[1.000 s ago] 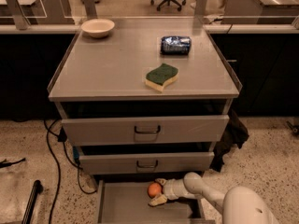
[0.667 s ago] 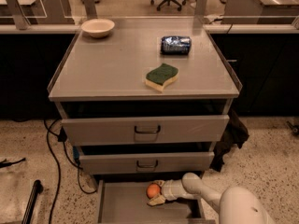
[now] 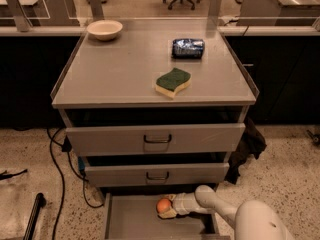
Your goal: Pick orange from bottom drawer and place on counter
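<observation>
The hand (image 3: 168, 209) reaches low into the bottom drawer (image 3: 130, 219), right against the orange (image 3: 162, 205) at the drawer's back; whether it grips the fruit I cannot tell. On the worktop (image 3: 125, 69) lie a green sponge (image 3: 173, 82), a cream bowl (image 3: 104, 29) and a dark blue packet (image 3: 188, 48).

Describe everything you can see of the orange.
The orange is small, round, smooth-skinned and evenly orange, whole and unpeeled. It lies on the grey floor of the open bottom drawer, near its back. The gripper sits against its right side, the arm reaching in from the right.
</observation>
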`<state>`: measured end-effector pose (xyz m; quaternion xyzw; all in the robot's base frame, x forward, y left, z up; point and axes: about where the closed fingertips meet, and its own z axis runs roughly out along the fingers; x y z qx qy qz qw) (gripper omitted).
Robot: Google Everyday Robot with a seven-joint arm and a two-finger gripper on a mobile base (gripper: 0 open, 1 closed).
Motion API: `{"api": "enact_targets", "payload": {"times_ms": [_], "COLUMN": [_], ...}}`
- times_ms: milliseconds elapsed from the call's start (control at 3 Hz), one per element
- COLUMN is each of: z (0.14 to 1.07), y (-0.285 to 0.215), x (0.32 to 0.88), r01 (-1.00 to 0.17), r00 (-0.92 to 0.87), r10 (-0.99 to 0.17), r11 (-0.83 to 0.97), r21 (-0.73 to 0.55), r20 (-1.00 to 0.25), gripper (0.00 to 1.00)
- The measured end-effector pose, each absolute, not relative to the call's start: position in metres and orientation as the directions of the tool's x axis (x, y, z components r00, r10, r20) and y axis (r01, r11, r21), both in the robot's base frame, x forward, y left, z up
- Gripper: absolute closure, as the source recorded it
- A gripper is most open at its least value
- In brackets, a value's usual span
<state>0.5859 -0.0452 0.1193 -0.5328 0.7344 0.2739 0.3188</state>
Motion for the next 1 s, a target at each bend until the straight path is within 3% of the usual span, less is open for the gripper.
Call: {"api": "enact_targets", "payload": {"times_ms": [333, 1000], "z": [0.129, 0.191], "y": [-0.048, -0.066], "x": [0.578, 0.551], "r01": [-0.957, -0.957], "r00": [-0.237, -0.259], "r10": [-0.614, -0.618], "r11": [0.281, 0.265], "r21": [0.072, 0.114], "r20": [-0.753, -0.742], "gripper": [1.0, 1.0]}}
